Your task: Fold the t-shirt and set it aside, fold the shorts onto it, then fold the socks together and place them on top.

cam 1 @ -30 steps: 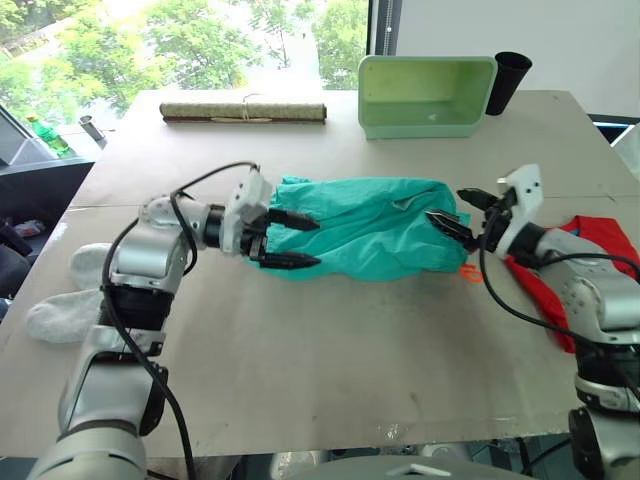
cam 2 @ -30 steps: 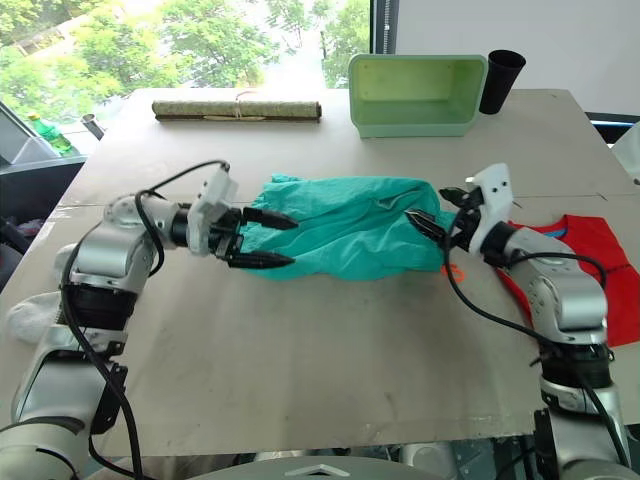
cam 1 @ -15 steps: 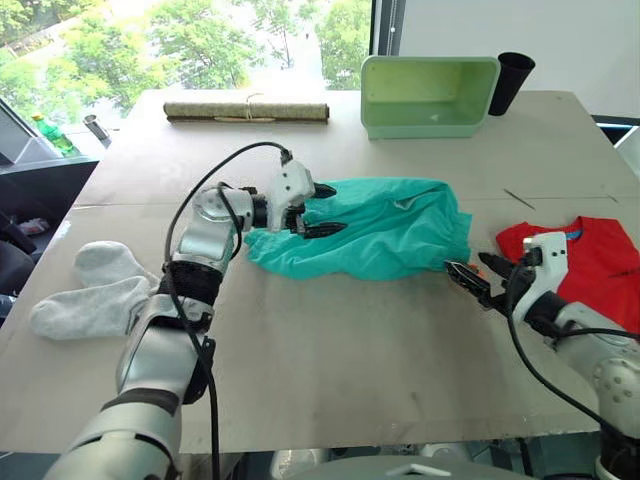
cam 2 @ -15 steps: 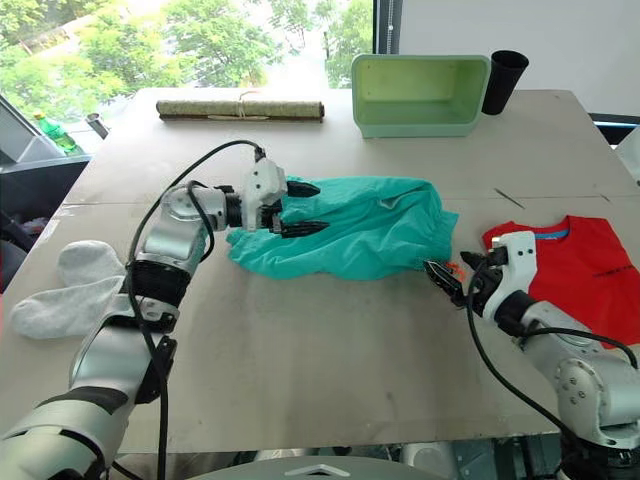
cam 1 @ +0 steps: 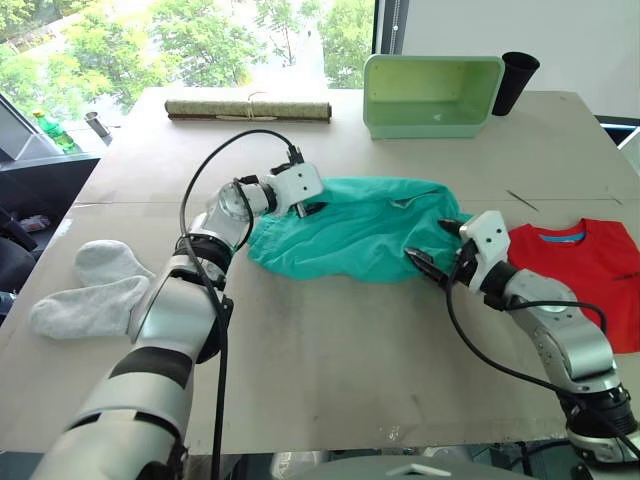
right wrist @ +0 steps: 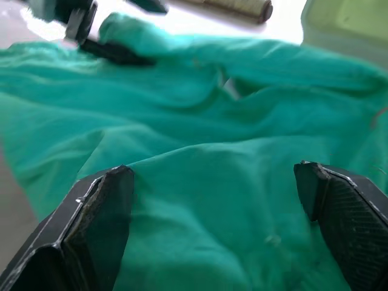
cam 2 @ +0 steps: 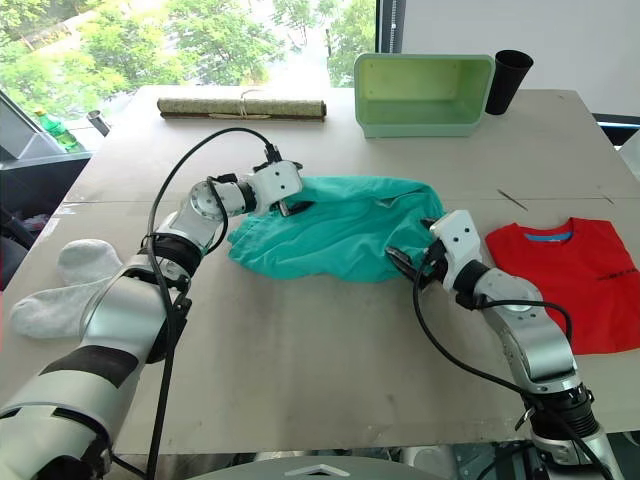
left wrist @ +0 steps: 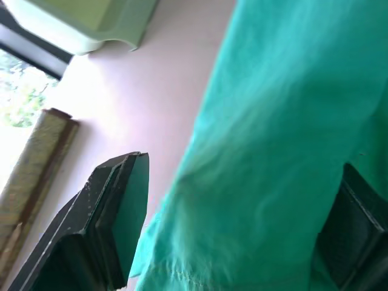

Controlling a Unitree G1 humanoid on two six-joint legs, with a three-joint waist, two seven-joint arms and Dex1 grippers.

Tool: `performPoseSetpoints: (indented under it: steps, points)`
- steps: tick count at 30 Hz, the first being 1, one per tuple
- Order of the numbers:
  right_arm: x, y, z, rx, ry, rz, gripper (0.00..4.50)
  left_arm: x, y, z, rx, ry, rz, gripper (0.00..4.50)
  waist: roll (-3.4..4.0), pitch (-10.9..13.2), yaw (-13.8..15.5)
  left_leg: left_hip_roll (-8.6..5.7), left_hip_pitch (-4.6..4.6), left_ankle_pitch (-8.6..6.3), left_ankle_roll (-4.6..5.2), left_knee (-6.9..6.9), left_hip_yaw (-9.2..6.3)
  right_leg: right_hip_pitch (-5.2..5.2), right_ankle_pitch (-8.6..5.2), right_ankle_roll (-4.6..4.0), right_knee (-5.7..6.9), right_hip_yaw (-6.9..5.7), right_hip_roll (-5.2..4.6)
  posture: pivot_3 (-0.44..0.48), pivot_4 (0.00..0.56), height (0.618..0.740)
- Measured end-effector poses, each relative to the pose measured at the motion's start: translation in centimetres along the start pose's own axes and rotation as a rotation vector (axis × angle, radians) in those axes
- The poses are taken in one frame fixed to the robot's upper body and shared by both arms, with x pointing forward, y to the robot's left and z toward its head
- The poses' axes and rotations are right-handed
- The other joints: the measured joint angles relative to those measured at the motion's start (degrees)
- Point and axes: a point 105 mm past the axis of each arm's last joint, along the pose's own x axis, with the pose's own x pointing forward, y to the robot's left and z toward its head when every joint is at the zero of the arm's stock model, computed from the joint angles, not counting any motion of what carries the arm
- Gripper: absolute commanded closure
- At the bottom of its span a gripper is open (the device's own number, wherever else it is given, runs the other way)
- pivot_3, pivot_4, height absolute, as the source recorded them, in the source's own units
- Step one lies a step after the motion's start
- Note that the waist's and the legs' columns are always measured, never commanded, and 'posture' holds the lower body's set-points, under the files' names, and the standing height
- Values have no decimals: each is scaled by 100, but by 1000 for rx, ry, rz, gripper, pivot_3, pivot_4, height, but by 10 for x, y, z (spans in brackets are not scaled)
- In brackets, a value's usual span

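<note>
No brand, label or writing can be read on anything here. The left gripper (cam 1: 312, 207) has its fingers spread wide over the far-left edge of the shorts (cam 1: 355, 228), cloth lying between them, gripping nothing. The right gripper (cam 1: 432, 262) is likewise wide open at the shorts' right end; its lower finger is hard to separate from the folds. The t-shirt (cam 1: 588, 270) lies flat just beyond the right gripper's arm, cut off by the frame edge. The socks (cam 1: 88, 289) lie well left of the left gripper.
</note>
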Motion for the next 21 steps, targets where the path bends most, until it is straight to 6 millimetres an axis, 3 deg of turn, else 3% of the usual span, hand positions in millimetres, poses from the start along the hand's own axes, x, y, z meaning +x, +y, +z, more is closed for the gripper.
performPoseSetpoints:
  steps: [4,7,10,14,18,21]
  points:
    - [-8,4,-25,3,116,61,0,-7,28,-7,-121,32,147,578,-5,-2,-1,0,0,0,0,2,-4,1,0,0,1,-1,-1,0,150,740]
    - [-7,2,-27,6,127,66,0,-14,46,-23,-240,119,289,578,-12,-6,-5,0,2,0,0,3,-4,2,0,1,5,-2,-1,0,150,740]
    - [-6,-1,-27,4,132,61,0,-24,53,-46,-366,225,415,578,-17,-6,2,0,1,0,0,6,-6,2,0,1,6,-3,-1,0,150,740]
    - [-5,0,-26,8,123,70,0,-31,54,-61,-447,294,491,578,-26,-3,8,0,0,0,-1,13,-8,4,0,1,9,-4,-1,0,150,740]
    - [-8,-1,-17,32,84,101,0,-34,63,-59,-533,246,561,578,-28,-3,7,0,0,0,-2,14,-10,4,0,-1,9,-5,-2,0,150,740]
    - [-14,-2,3,50,14,136,0,-29,73,-33,-619,44,544,578,-28,-3,8,0,-2,0,-3,15,-11,4,1,-2,7,-7,-4,0,150,740]
